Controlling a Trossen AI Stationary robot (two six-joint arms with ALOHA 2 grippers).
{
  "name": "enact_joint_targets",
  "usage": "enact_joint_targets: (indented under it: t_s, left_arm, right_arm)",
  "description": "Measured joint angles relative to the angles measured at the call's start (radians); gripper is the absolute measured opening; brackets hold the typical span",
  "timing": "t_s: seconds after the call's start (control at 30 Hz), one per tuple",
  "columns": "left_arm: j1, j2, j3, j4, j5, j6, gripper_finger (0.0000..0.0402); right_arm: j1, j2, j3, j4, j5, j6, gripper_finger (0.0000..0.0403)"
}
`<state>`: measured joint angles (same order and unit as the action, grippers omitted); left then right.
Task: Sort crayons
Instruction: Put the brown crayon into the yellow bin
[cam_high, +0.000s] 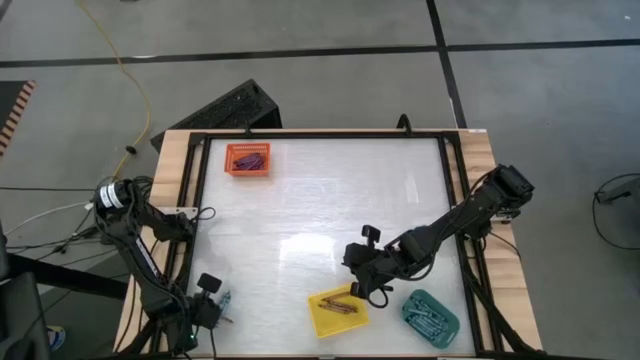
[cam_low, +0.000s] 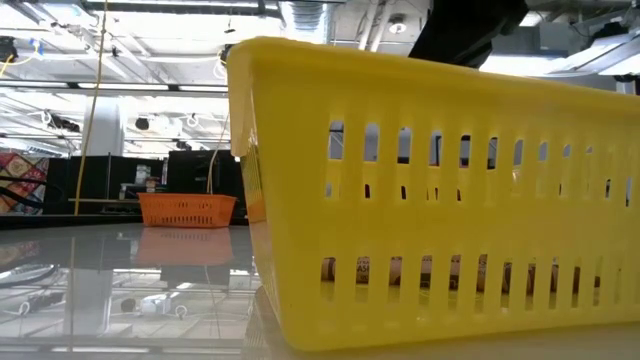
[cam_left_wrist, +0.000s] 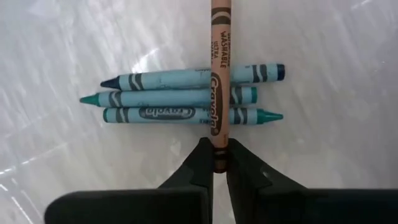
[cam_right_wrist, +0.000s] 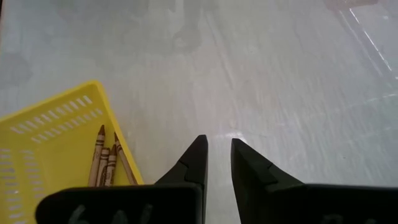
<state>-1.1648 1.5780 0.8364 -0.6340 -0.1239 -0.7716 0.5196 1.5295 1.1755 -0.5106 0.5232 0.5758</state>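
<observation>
In the left wrist view a brownish crayon lies across three teal-blue crayons that rest side by side on the white table. My left gripper is shut on the brownish crayon, near the table's near left corner. My right gripper hangs open with nothing between its fingers, just beyond the yellow tray. Several brownish crayons lie in that tray. My left gripper pinches the brownish crayon's end between its two fingertips, coming from above and pointing steeply down. The crayon reaches away from the fingers over the three teal-blue crayons. I cannot tell whether it rests on them or hangs just above them.
An orange tray with crayons stands at the table's far left. A teal tray with crayons stands at the near right, beside the yellow one. In the low view the yellow tray's wall fills most of the picture. A black frame rims the table.
</observation>
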Motion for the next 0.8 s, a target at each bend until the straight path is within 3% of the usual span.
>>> enact_joint_targets:
  t_s: [0.2, 0.47, 0.63, 0.8]
  left_arm:
    - [0.001, 0.000, 0.032, -0.025, -0.024, 0.014, 0.0006]
    - [0.010, -0.001, 0.153, -0.212, -0.080, 0.026, 0.0004]
    - [0.100, -0.002, 0.191, -0.193, -0.166, 0.044, 0.0003]
    - [0.240, -0.002, 0.192, -0.109, -0.171, 0.138, 0.0003]
  right_arm:
    - [-0.001, 0.000, 0.000, 0.000, 0.000, 0.000, 0.0064]
    - [-0.001, 0.000, 0.000, -0.001, 0.000, 0.000, 0.0064]
    - [-0.001, 0.000, 0.000, 0.000, 0.000, 0.000, 0.0064]
    - [-0.001, 0.000, 0.000, 0.007, 0.000, 0.000, 0.0064]
